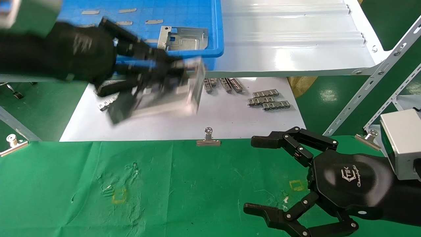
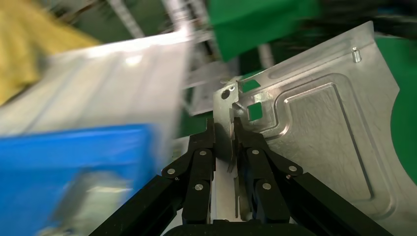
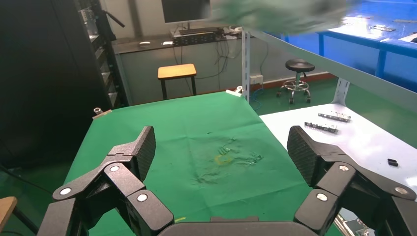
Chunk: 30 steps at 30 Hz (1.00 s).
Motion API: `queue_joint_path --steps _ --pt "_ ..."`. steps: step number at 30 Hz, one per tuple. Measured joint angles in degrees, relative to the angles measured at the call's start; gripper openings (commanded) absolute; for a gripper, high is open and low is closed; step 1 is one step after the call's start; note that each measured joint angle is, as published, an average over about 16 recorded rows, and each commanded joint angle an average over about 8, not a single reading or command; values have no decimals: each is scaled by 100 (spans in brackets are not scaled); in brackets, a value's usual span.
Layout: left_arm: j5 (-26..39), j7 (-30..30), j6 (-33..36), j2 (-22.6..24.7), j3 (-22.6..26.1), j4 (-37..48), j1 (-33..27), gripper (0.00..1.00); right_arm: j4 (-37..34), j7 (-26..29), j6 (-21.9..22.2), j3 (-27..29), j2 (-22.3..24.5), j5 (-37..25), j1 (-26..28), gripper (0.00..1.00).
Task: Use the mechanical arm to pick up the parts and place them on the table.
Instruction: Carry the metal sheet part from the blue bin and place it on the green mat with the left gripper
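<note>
Left mechanical arm (image 1: 184, 77) up over the white sheet (image 1: 230, 121), just off the front lip of the blue bin (image 1: 217, 33), fingers (image 2: 201, 162) pinched tight on a stamped metal part (image 1: 171, 95). Grip sits on the bent-up flange at one edge, per left wrist view; prob. because that's the only bit standing proud enough to catch, plate itself being flat. Rest of plate cantilevers out to one side, embossed face toward the wrist cam, hanging tilted, clear of the sheet as far as can be judged. Blurred in head view, so arm reads as mid-swing w/ load.

Second part (image 1: 184, 39) lying flat in the bin, near its front right corner; next pick, presumably.

Green cloth table (image 1: 184, 184) nearest the robot, no part on it yet. Yellow square marks (image 1: 119, 195) likely drop targets; left one closest to the carrying arm.

Right mechanical arm (image 1: 273, 176) high over the cloth at right, fingers spread wide, holding nothing; idle, parked out of the left arm's path.

Toothed strips (image 1: 268, 99) and binder clip (image 1: 208, 138) on/at the sheet edge: not for picking, clip just pins the cloth.

Risk: edge-only pinch, so plate could pivot or slip on set-down.
</note>
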Motion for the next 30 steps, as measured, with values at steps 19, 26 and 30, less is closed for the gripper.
queue_joint_path --steps 19,26,30 --pt "375 2165 -1530 -1448 1666 -1948 1836 0 0 0 0 0 0 0 0 100" --pt "102 2595 -2846 -1808 1540 -2432 2926 1 0 0 0 -1 0 0 0 100" --pt "-5 2783 -3414 -1964 1476 -2708 3353 40 0 0 0 -1 0 0 0 100"
